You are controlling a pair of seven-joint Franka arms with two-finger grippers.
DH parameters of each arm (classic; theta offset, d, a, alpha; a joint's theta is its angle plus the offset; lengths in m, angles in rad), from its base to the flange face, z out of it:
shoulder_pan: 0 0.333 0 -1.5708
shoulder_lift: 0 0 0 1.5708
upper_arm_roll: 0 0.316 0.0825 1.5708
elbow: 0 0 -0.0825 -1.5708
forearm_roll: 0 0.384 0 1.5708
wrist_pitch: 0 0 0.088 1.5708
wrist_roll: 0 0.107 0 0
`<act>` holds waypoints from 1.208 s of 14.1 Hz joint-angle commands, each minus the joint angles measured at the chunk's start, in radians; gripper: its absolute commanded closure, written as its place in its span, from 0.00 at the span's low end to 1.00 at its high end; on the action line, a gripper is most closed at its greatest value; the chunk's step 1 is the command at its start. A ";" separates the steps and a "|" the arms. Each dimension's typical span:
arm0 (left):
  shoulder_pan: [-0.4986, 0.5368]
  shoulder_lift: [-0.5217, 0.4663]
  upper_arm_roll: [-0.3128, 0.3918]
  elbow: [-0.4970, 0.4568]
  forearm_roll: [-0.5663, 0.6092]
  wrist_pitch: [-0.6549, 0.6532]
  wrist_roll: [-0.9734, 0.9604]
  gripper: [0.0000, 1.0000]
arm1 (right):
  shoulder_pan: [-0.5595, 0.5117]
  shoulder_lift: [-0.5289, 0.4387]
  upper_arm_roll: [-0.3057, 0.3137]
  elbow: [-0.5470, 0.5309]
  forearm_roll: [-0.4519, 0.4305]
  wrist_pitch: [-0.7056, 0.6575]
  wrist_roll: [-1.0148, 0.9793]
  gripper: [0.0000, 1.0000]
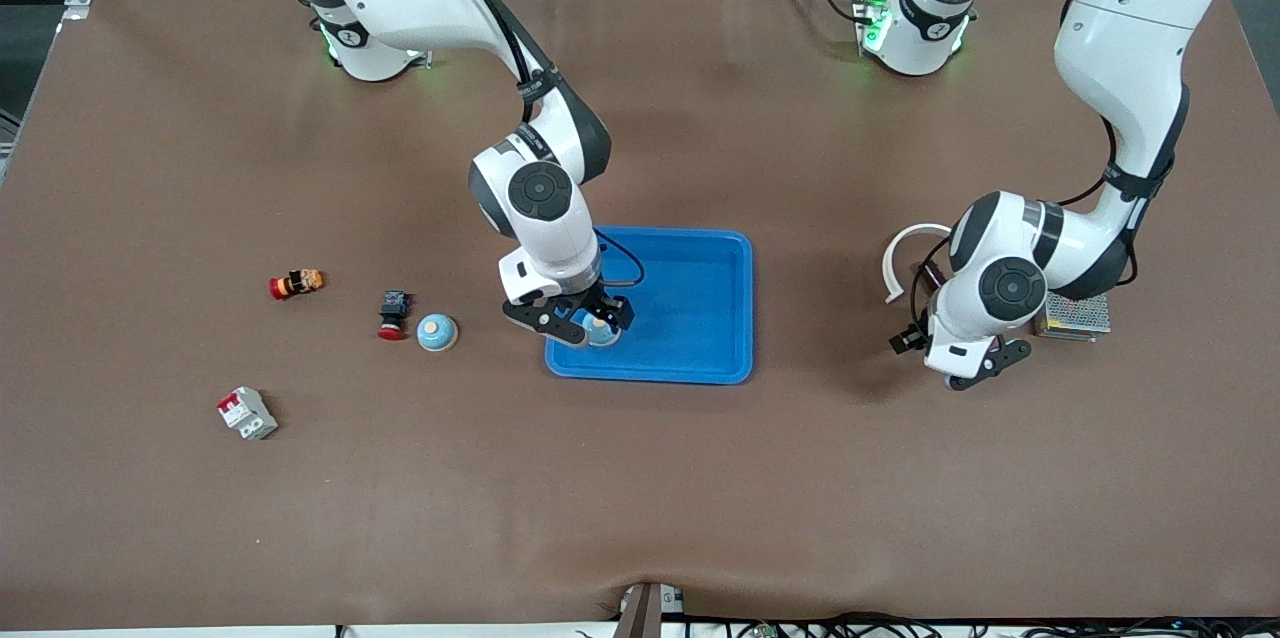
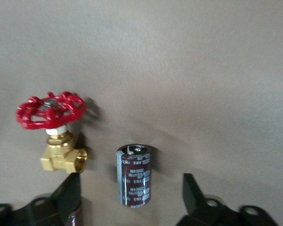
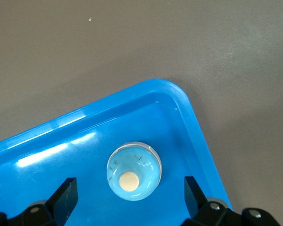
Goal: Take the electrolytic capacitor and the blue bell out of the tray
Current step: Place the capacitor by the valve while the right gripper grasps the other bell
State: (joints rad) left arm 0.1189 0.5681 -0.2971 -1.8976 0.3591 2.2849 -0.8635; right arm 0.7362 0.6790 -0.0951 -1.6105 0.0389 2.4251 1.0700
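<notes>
A light blue bell [image 3: 133, 171] with a cream button sits in the blue tray [image 3: 188, 108], in the corner nearest the front camera toward the right arm's end. My right gripper [image 3: 129, 195] is open just above it, one finger on each side without touching; the front view shows the gripper [image 1: 585, 323] over that tray corner [image 1: 650, 373]. A dark brown capacitor [image 2: 135, 175] with a silver end rests on the brown table. My left gripper [image 2: 131, 195] is open around it, apart from it. In the front view the left gripper [image 1: 975, 368] hides the capacitor.
A brass valve [image 2: 54, 127] with a red handwheel stands beside the capacitor. A second blue bell [image 1: 437, 332], a red-and-black push button [image 1: 392, 314], a red-orange part [image 1: 296, 284] and a white breaker [image 1: 247, 413] lie toward the right arm's end. A white curved piece [image 1: 900, 253] and a metal box [image 1: 1075, 318] lie by the left arm.
</notes>
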 commanded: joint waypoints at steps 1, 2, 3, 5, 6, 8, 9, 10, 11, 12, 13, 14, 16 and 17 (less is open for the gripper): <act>0.005 -0.086 -0.039 0.012 0.008 -0.073 -0.006 0.00 | -0.006 0.033 0.003 0.034 -0.020 0.002 0.024 0.00; 0.007 -0.094 -0.048 0.034 0.006 -0.109 -0.005 0.00 | -0.006 0.034 0.003 0.034 -0.020 0.002 0.024 0.00; 0.005 -0.103 -0.050 0.066 0.006 -0.146 -0.002 0.00 | -0.008 0.040 0.003 0.040 -0.020 0.002 0.024 0.00; 0.008 -0.108 -0.071 0.133 0.006 -0.207 0.009 0.00 | -0.006 0.054 0.005 0.057 -0.019 0.003 0.027 0.00; 0.007 -0.108 -0.073 0.176 0.006 -0.259 0.020 0.00 | -0.006 0.066 0.005 0.066 -0.019 0.005 0.027 0.00; 0.008 -0.108 -0.080 0.256 0.004 -0.343 0.066 0.00 | -0.006 0.083 0.005 0.076 -0.019 0.020 0.027 0.00; 0.008 -0.106 -0.080 0.294 0.003 -0.373 0.101 0.00 | -0.006 0.089 0.005 0.077 -0.019 0.026 0.027 0.00; 0.008 -0.106 -0.080 0.323 0.001 -0.398 0.131 0.00 | -0.004 0.096 0.005 0.077 -0.019 0.028 0.027 0.00; 0.010 -0.106 -0.080 0.348 -0.009 -0.409 0.162 0.00 | 0.000 0.100 0.003 0.077 -0.022 0.028 0.024 0.00; 0.010 -0.108 -0.079 0.377 -0.023 -0.430 0.193 0.00 | 0.000 0.105 0.003 0.077 -0.028 0.028 0.025 0.00; 0.010 -0.109 -0.080 0.420 -0.035 -0.468 0.227 0.00 | 0.002 0.109 0.003 0.078 -0.034 0.034 0.025 0.00; 0.013 -0.114 -0.082 0.454 -0.048 -0.507 0.268 0.00 | 0.002 0.114 0.003 0.078 -0.034 0.038 0.025 0.00; 0.028 -0.149 -0.082 0.491 -0.095 -0.538 0.326 0.00 | 0.002 0.122 0.003 0.077 -0.034 0.051 0.025 0.00; 0.041 -0.181 -0.080 0.492 -0.120 -0.544 0.340 0.00 | 0.002 0.128 0.005 0.078 -0.033 0.057 0.025 0.00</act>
State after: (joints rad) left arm 0.1316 0.4355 -0.3659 -1.4262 0.2859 1.7805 -0.5708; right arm 0.7374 0.7808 -0.0940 -1.5621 0.0234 2.4724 1.0723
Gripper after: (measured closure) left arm 0.000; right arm 0.000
